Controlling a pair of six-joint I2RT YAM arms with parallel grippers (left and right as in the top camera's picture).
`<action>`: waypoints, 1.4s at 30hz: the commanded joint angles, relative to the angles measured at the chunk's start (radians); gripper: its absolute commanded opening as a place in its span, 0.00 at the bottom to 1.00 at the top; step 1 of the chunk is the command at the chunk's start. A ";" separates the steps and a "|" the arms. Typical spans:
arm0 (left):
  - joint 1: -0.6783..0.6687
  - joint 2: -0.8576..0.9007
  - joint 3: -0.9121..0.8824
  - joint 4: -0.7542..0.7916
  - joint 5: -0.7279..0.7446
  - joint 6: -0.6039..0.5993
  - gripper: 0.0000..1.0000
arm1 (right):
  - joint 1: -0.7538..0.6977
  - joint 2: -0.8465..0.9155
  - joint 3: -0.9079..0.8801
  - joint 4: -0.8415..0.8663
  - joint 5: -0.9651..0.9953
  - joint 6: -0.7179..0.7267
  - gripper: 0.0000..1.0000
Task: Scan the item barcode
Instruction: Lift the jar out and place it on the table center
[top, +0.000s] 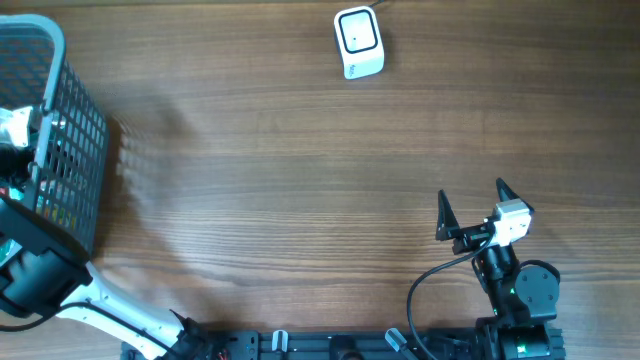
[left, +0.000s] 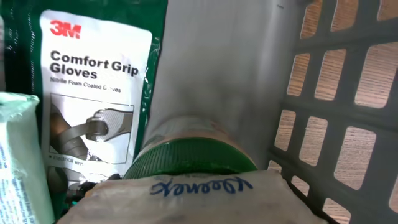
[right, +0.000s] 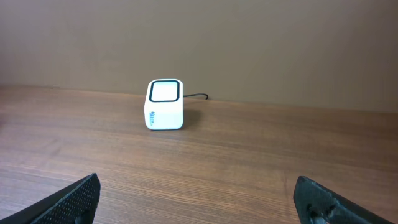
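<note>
My left gripper (top: 14, 130) reaches down into the grey wire basket (top: 70, 120) at the far left. Its fingers do not show in either view. A pale Kleenex tissue pack (left: 199, 196) fills the bottom of the left wrist view, right against the camera. It is most likely gripped. Behind it stand a green-lidded jar (left: 193, 158) and a 3M Comfort Grip Gloves pack (left: 93, 93). The white barcode scanner (top: 357, 42) (right: 165, 104) sits at the table's far edge. My right gripper (top: 470, 205) (right: 196, 186) hovers open at the near right, facing the scanner with nothing between its fingers.
The basket wall (left: 348, 93) stands close on the right of the left wrist view. Another light green packet (left: 18, 162) leans at its left. Bare wooden table (top: 300, 180) lies between the basket, the scanner and my right arm. The scanner's cable (right: 198, 96) runs off behind it.
</note>
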 joint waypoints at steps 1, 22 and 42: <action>0.000 -0.069 0.087 0.029 0.024 -0.060 0.45 | 0.004 -0.005 0.000 0.006 0.010 0.001 1.00; -0.596 -0.555 0.532 -0.269 -0.019 -0.602 0.40 | 0.004 -0.005 0.000 0.006 0.010 0.001 1.00; -1.443 0.049 0.472 -0.295 -0.311 -1.162 0.29 | 0.004 -0.005 0.000 0.006 0.010 0.001 1.00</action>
